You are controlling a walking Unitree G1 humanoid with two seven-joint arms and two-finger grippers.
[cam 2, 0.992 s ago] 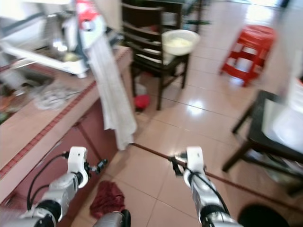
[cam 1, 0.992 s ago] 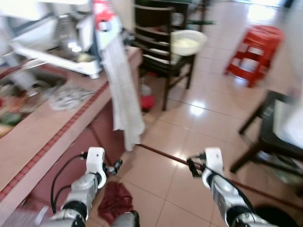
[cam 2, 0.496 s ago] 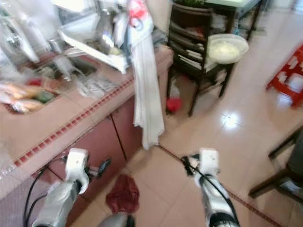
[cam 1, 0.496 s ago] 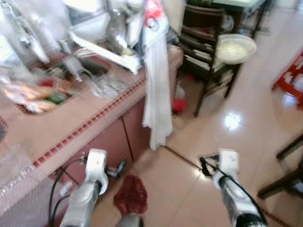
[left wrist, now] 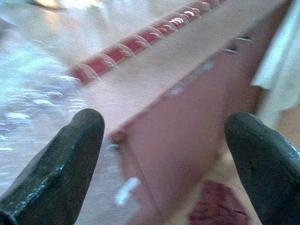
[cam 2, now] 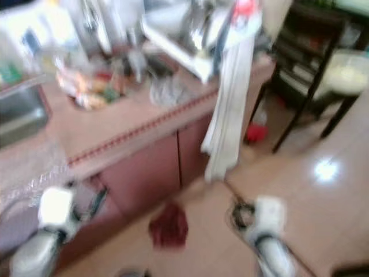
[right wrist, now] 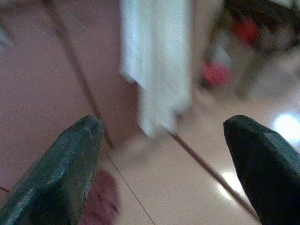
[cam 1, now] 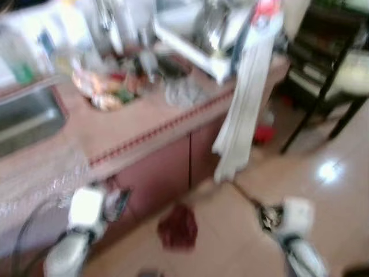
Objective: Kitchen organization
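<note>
The eye views are blurred. A pink kitchen counter [cam 1: 144, 124] with a red tile edge runs across them, with a steel sink [cam 1: 26, 118] at its left. Blurred food items [cam 1: 106, 92], bottles and a white dish rack [cam 1: 202, 40] crowd its back. A long white towel [cam 1: 245, 104] hangs over the counter's corner. My left gripper [cam 1: 118, 202] is low in front of the cabinet doors [left wrist: 187, 126], open and empty. Over the floor tiles my right gripper [cam 1: 266, 216] is open too, holding nothing.
A dark red rag [cam 1: 179, 226] lies on the floor by the cabinet base. A dark wooden chair [cam 1: 328, 75] with a pale bowl [cam 2: 346, 78] stands at the right. A red item [cam 1: 264, 134] sits on the floor near the chair legs.
The whole picture has swung left: the counter and sink now lie in front, and the chair and red stool have slid to the right or out of view. Both grippers have risen.
</note>
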